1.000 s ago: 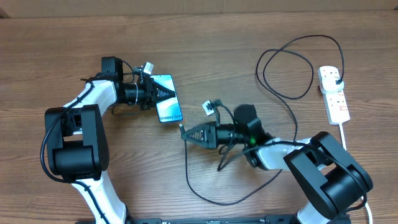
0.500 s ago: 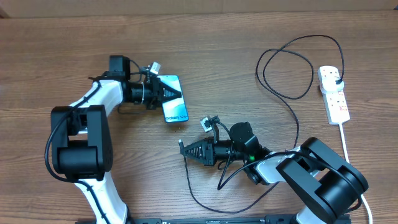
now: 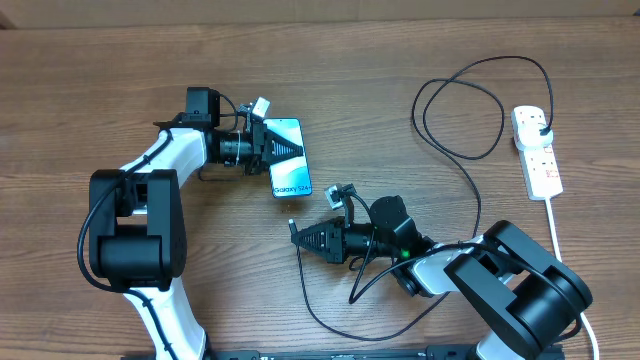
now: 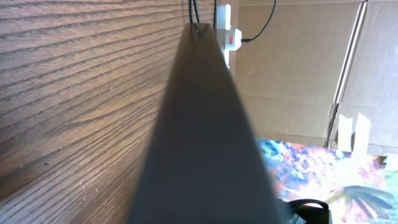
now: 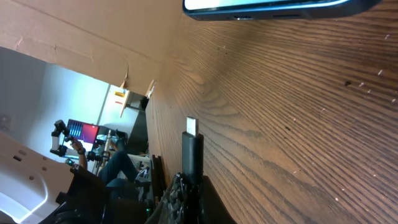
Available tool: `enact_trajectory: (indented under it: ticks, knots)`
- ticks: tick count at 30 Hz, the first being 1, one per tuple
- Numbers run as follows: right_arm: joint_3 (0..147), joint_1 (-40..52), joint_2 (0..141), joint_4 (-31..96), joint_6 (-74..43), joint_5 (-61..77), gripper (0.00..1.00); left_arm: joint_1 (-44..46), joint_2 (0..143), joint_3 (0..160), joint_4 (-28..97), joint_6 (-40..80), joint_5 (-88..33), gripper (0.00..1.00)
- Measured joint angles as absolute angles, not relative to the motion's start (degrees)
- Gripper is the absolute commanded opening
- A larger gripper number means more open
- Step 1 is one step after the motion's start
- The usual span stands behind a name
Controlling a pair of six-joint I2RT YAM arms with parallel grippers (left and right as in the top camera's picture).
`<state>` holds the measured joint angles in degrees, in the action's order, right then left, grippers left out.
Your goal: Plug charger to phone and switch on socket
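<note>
Near the wooden surface's [image 3: 100,70] middle, left fingers [image 3: 264,147] clamped on the Galaxy phone [image 3: 291,176], right fingers [image 3: 322,240] pinching the charger connector [image 5: 192,144] just below it, apart, cable running to the power strip [image 3: 538,155] far right.

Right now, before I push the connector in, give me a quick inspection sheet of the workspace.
Surface: wooden table, bare grain.
Job's things: phone screen up; charger tip short of the phone, not yet inserted; its plug sits in the socket, switch state unreadable.
Clutter: nothing seen.
Grippers: left gripper shut on the phone; right gripper shut on the charger near its tip.
Cables: charger loops over the table's right half; white cord runs toward the near edge.
Surroundings: cardboard wall behind the table.
</note>
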<state>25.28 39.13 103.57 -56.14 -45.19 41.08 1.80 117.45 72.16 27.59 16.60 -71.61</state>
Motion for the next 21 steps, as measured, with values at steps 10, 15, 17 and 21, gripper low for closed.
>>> enact_trajectory:
  ticks: [10, 15, 17, 21]
  knots:
    - [25.28, 39.13, 103.57, -56.1, -45.17, 40.42, 0.04, 1.8, 117.45, 72.16, 28.29, 16.6, -71.75, 0.04]
    - [25.28, 39.13, 103.57, -56.12, -45.15, 40.4, 0.04, 1.8, 117.45, 72.16, 28.49, 16.6, -71.85, 0.04]
    - [25.28, 39.13, 103.57, -56.12, -45.17, 40.4, 0.04, 1.8, 117.45, 72.16, 28.49, 16.6, -71.88, 0.04]
    - [25.28, 39.13, 103.57, -56.12, -45.15, 40.23, 0.04, 1.8, 117.45, 72.16, 28.49, 16.62, -72.03, 0.04]
